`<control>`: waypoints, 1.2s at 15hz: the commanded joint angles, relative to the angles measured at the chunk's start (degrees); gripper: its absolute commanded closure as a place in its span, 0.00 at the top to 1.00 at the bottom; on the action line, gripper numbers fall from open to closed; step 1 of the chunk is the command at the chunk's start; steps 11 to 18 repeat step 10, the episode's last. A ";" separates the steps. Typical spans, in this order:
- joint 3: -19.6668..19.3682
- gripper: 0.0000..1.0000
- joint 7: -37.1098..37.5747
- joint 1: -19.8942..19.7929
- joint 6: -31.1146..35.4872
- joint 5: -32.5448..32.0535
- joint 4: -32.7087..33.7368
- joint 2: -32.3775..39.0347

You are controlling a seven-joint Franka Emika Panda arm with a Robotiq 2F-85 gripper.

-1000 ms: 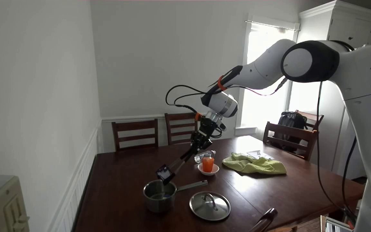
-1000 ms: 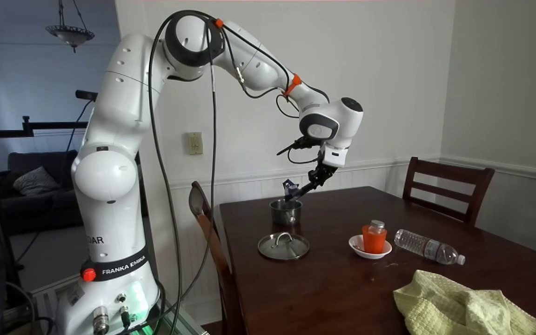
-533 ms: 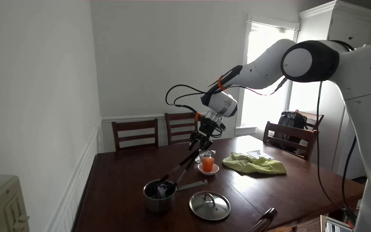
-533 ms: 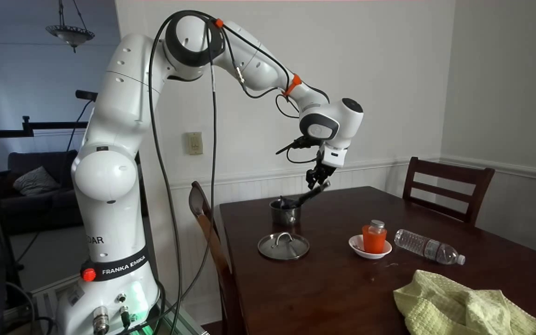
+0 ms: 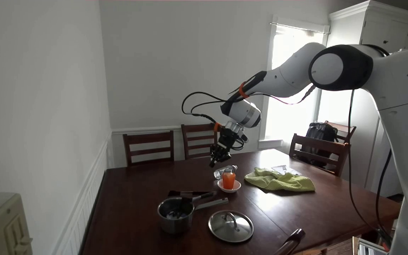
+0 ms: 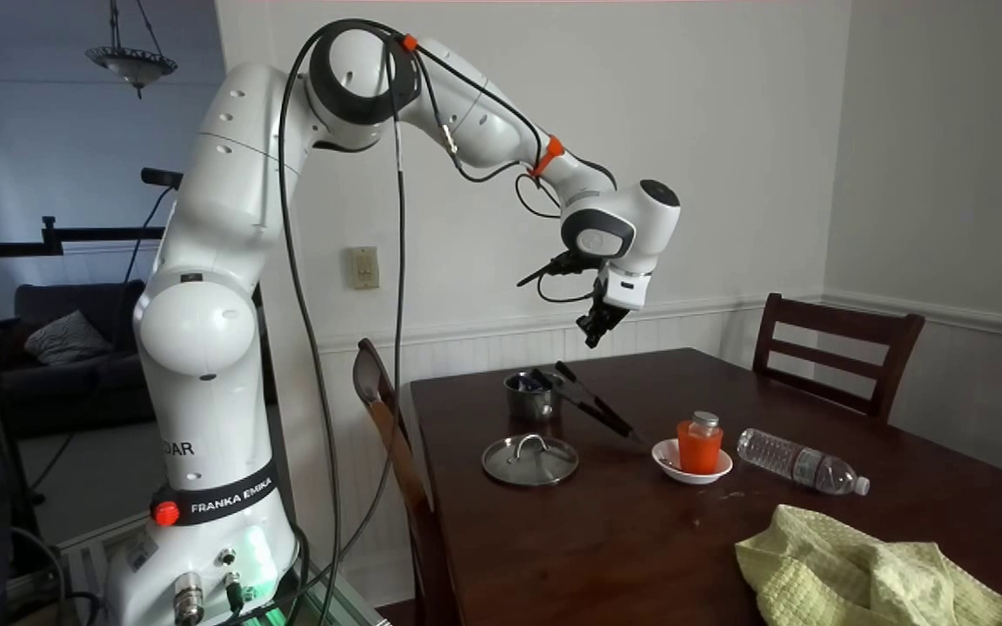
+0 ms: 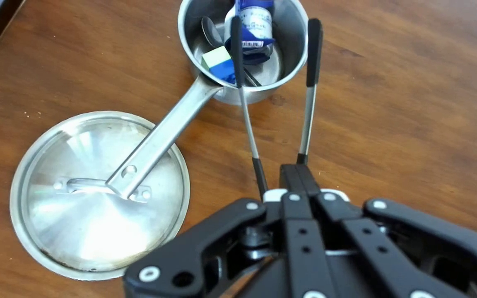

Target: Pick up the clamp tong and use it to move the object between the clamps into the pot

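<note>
The black clamp tong (image 7: 314, 54) lies spread open, out of the gripper; it also shows in both exterior views (image 5: 191, 193) (image 6: 601, 416). One arm reaches over the rim of the steel pot (image 7: 231, 96), and the other lies beside the pot on the table. The pot stands upright in both exterior views (image 5: 175, 226) (image 6: 536, 404). A blue-and-white package (image 7: 256, 22) is inside the pot. My gripper (image 7: 300, 176) is shut and empty, above the tong's handle end, which it hides in the wrist view. It shows in both exterior views (image 5: 212, 163) (image 6: 590, 337).
Inside the pot are a spoon (image 7: 210, 31) and a green-and-blue block (image 7: 220, 62). The steel lid (image 7: 97, 231) lies under the pot's handle side. A white bowl with an orange cup (image 6: 699, 448), a plastic bottle (image 6: 801, 461) and a yellow-green cloth (image 5: 278, 180) are on the table.
A second ago my gripper held the tong with the package above the pot. The gripper let go, the package dropped into the pot, and the tong fell across the rim. The gripper is now shut empty.
</note>
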 commanded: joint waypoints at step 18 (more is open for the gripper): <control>-0.13 0.43 -7.70 -0.60 -3.42 -12.35 0.23 -1.39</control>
